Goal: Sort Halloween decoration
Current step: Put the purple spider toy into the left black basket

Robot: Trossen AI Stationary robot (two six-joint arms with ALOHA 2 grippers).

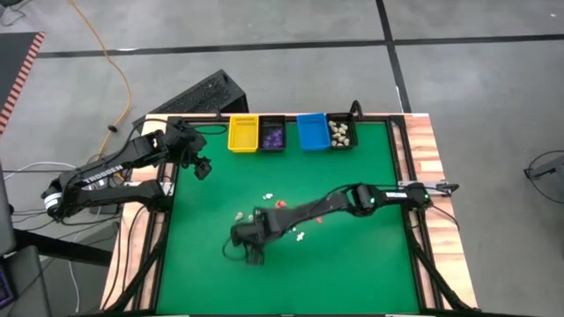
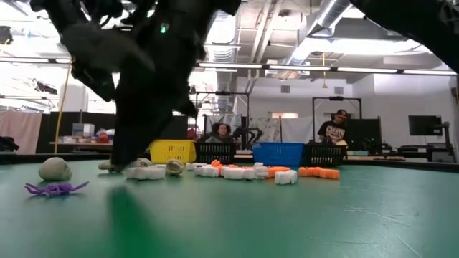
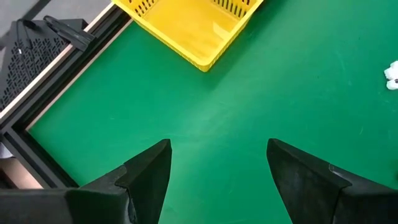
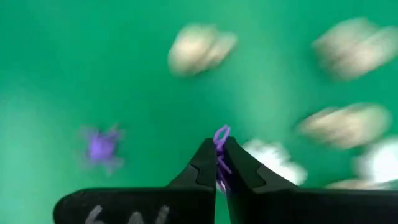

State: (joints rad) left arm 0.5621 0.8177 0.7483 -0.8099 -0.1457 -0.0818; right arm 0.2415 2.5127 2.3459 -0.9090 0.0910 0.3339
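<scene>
tabletop (image 1: 352, 264): green, with a pale wood-grain border
bins: yellow (image 1: 242, 133), black (image 1: 272, 134), blue (image 1: 312, 131), black (image 1: 341, 132)
second bin's contents: purple
fourth bin's contents: cream-beige
loose pieces (image 2: 244, 172): white, orange-red, cream-beige
spider piece (image 2: 56, 188): purple
piece in right fingers (image 4: 221, 144): purple
fingers (image 3: 146, 177): dark, near black
arms: dark, white lettering on the left one
floor: grey with black lines, yellow cable

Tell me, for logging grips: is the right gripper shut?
Shut: the right gripper has its fingers pinched on a purple piece poking out between them.
</scene>
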